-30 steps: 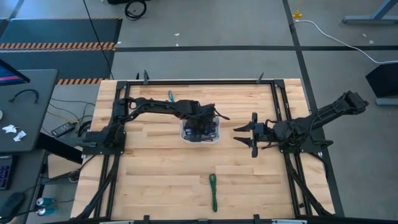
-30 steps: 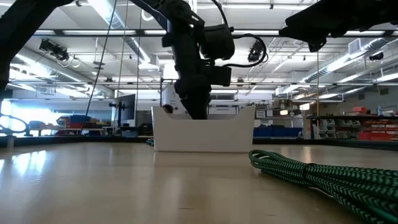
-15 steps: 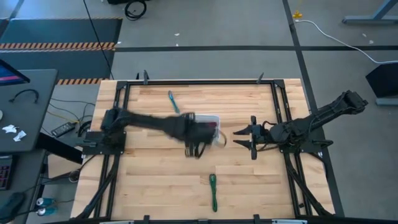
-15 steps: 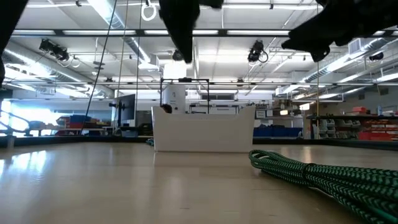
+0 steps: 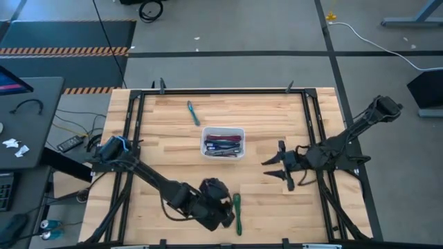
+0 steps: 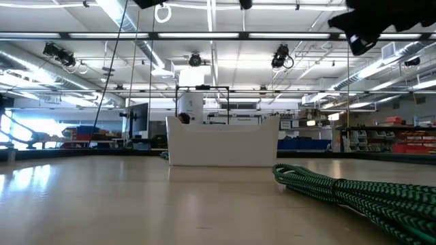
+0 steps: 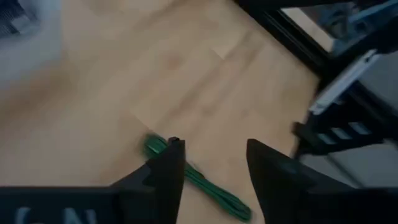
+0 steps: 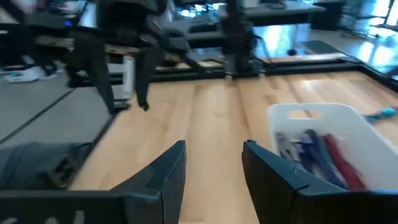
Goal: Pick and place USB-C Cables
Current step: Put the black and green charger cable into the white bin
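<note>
A green braided cable (image 5: 237, 213) lies flat near the table's near edge; it also fills the low view's right foreground (image 6: 354, 194). My left gripper (image 5: 225, 209) hovers just left of it, open, and in its wrist view the cable (image 7: 199, 179) runs beneath the gap (image 7: 214, 155). A white bin (image 5: 223, 143) at mid-table holds purple, red and grey cables (image 8: 314, 146). A teal cable (image 5: 192, 113) lies flat beyond the bin. My right gripper (image 5: 273, 168) waits open to the bin's right, above the table (image 8: 214, 149).
A black frame (image 5: 221, 90) runs round the table's edges, with the arm bases at left and right. Bare wood lies between the bin and the green cable. A desk with a keyboard and clutter (image 5: 21, 117) stands off the left side.
My left arm has risen out of the white bin and swung fast toward the near edge, ending well above the table beside the green cable. My right gripper has shifted a little toward the near edge. The bin and the green cable have stayed put.
</note>
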Available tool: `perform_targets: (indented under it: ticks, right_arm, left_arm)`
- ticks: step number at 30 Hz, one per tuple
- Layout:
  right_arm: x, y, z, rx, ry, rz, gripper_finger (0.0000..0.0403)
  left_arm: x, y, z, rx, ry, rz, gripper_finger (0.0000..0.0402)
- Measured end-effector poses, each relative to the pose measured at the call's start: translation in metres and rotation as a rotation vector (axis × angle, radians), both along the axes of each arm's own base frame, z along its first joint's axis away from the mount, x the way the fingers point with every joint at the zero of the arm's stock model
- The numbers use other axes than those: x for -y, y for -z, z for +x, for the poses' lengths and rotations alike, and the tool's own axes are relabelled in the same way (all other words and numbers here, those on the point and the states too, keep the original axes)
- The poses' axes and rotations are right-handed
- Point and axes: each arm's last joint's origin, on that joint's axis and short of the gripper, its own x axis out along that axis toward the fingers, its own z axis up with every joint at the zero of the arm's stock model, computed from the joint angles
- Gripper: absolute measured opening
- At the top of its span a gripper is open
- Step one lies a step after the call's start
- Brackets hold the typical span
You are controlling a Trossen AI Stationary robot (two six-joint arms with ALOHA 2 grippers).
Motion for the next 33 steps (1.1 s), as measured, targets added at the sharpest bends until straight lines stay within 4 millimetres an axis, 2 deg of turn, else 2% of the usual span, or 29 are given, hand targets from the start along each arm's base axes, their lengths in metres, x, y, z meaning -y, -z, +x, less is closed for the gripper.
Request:
perform_targets:
  ticks: [3, 5, 9, 13, 17, 22, 28, 33]
  right_arm:
    - [-0.008, 0.000, -0.007, -0.006, -0.057, -0.013, 0.0162]
    - [-0.012, 0.000, -0.012, -0.020, -0.091, -0.027, 0.0162]
    - [-0.016, 0.005, -0.020, -0.073, -0.130, -0.069, 0.0162]
    - [-0.016, 0.010, -0.025, -0.116, -0.103, -0.123, 0.0162]
    - [-0.015, 0.016, -0.028, -0.162, -0.082, -0.168, 0.0162]
    - [-0.014, 0.021, -0.030, -0.219, -0.075, -0.173, 0.0162]
    - [-0.013, 0.024, -0.032, -0.246, -0.068, -0.183, 0.0162]
    - [-0.013, 0.024, -0.032, -0.246, -0.068, -0.187, 0.0162]
  left_arm:
    - [0.000, 0.008, 0.004, -0.005, -0.020, -0.091, 0.0208]
    - [-0.009, 0.017, 0.012, -0.053, -0.039, -0.152, 0.0233]
    - [-0.038, 0.046, 0.035, -0.176, -0.084, -0.282, 0.0270]
    - [-0.066, 0.070, 0.054, -0.293, -0.098, -0.422, 0.0277]
    - [-0.082, 0.094, 0.062, -0.389, -0.118, -0.497, 0.0264]
    - [-0.081, 0.113, 0.068, -0.421, -0.134, -0.569, 0.0241]
    - [-0.072, 0.119, 0.066, -0.430, -0.152, -0.572, 0.0201]
    - [-0.072, 0.125, 0.061, -0.496, -0.127, -0.503, 0.0145]
